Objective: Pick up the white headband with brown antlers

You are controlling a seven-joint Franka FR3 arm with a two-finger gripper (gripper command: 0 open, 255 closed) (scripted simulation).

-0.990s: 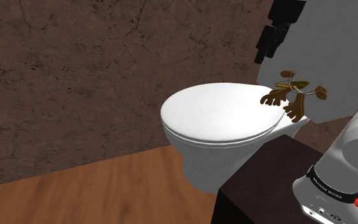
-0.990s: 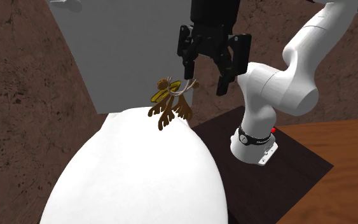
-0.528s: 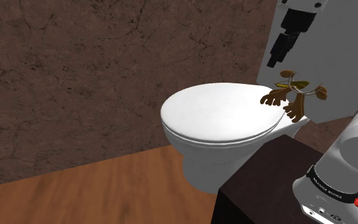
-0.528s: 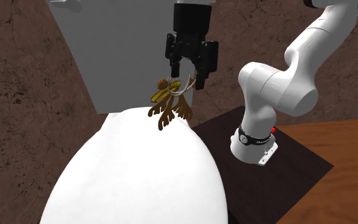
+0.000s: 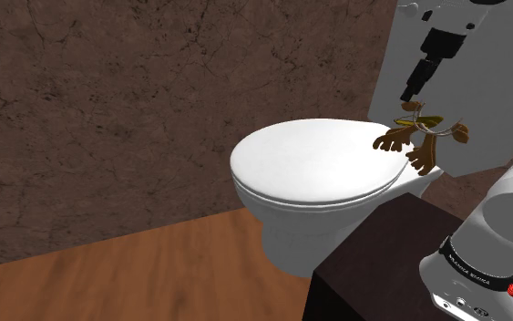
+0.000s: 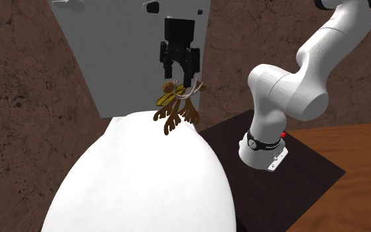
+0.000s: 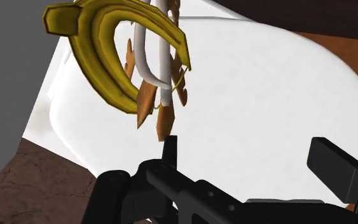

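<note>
While the white arm (image 6: pixel 289 92) reaches over from its dark box stand (image 6: pixel 302 168), the all-black two-finger gripper (image 6: pixel 181 80) hangs just above the white headband with brown antlers (image 6: pixel 176 109), pointing down at it; its fingers stand apart and clasp nothing. From the wrist, one finger (image 7: pixel 170 147) ends near the antler tips, and the other finger (image 7: pixel 334 167) stands well apart from it; the headband lies ahead of the first finger, not between the two. Seen that close, the headband has a thin white hoop (image 7: pixel 160 60), a curved yellow piece (image 7: pixel 104 60) touching it, and brown antlers spreading towards the lid. It sits at the rear edge of the closed white toilet lid (image 6: pixel 144 184), just in front of the plain grey tank (image 6: pixel 124 53); in the shoulder view this is the lid's right rear corner, with the gripper right over it. A mottled brown wall (image 5: pixel 108 109) stands behind the toilet; a wooden plank floor (image 5: pixel 154 274) lies beneath it.
</note>
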